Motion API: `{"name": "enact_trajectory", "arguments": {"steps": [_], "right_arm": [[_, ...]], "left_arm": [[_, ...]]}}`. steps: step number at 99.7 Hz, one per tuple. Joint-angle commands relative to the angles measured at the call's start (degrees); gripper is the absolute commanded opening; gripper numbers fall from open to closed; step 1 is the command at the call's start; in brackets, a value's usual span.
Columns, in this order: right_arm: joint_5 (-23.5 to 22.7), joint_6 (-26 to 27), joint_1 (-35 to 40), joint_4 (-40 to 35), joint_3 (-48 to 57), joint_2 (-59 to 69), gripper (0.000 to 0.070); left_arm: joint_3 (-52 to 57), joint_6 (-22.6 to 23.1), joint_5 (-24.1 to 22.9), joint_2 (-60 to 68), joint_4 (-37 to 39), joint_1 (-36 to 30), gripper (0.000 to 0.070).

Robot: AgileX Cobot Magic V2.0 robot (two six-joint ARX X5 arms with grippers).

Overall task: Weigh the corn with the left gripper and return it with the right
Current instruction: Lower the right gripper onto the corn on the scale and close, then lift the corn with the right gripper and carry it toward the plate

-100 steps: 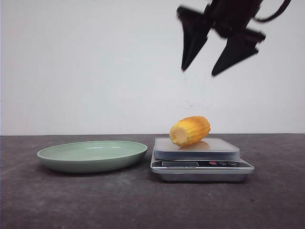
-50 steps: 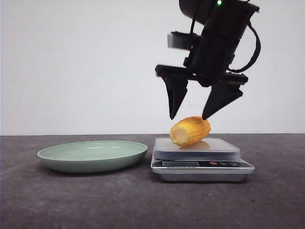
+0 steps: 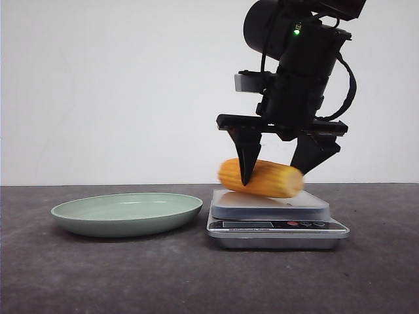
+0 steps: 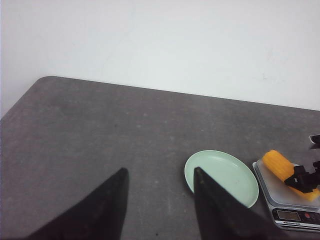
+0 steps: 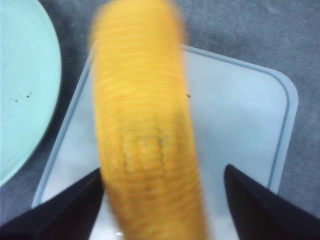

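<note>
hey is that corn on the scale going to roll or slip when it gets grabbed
Probably prone to rolling: the corn is a round cob lying on its side on the flat scale, and it shows blurred, as if turning. The ribbed kernels should give some grip. It looks stiff. The right end effector straddles it, not clearly clamped.

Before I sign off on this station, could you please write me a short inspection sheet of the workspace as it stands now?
Surface: dark grey matte table, bare apart from the items below.
Job's things: stubby yellow-orange corn cob lying on the silver digital kitchen scale, blurred in the pictures.
Clutter: shallow pale green round plate beside the scale, nothing seen in it.
Grippers: right gripper open, fingers straddling the corn; whether they touch it cannot be told. Left gripper open, holding nothing, off to the side above bare table.
Cables: black cable looped beside the right arm's housing.
Surroundings: plain white wall.
</note>
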Motion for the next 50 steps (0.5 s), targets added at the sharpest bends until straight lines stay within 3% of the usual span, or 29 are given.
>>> {"name": "enact_trajectory", "arguments": {"steps": [1,11,17,50], "right_arm": [[0.1,1.0,0.7,0.9,1.1,0.8,0.0309],[0.3,1.0,0.7,0.7,1.1,0.8,0.0138],[0.5,1.0,0.7,0.7,1.1,0.8,0.0000],[1.5,0.1,2.8,1.4,1.6,-3.0,0.0000]], "left_arm": [[0.9,0.3,0.1,-0.1,-1.8,0.0,0.0241],[0.9,0.3,0.1,-0.1,-1.8,0.0,0.0241],[0.9,0.3,0.1,-0.1,-1.8,0.0,0.0241],[0.9,0.3,0.1,-0.1,-1.8,0.0,0.0241]]}}
